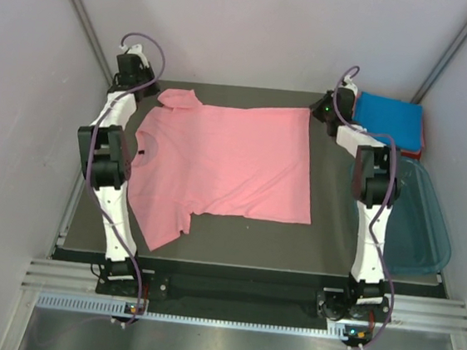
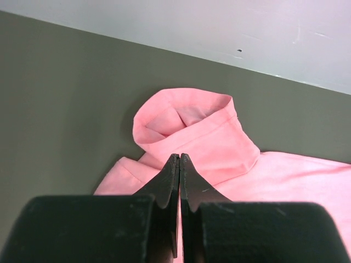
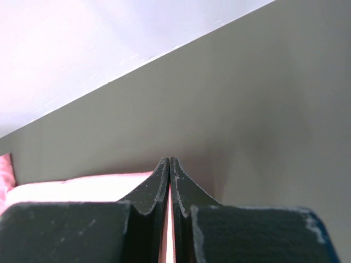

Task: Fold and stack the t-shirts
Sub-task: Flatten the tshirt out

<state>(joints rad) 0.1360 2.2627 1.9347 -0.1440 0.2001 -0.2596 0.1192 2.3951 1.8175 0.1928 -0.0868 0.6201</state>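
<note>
Partly done: a folded bright blue cloth t-shirt [image 1: 387, 118] sits far right; the salmon-pink cloth t-shirt [image 1: 226, 162] lies spread, unfolded, on the bench [image 1: 235, 244], left gripper [image 2: 179, 156] empty and right gripper [image 3: 169, 160] pinching a far corner.

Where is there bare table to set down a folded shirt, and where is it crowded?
Widest free patch: the table strip between the salmon-pink shirt and the front edge. A narrower lane lies between the shirt's hem and the right arm. The shirt covers the middle; the blue shirt and teal tub crowd the right.
</note>
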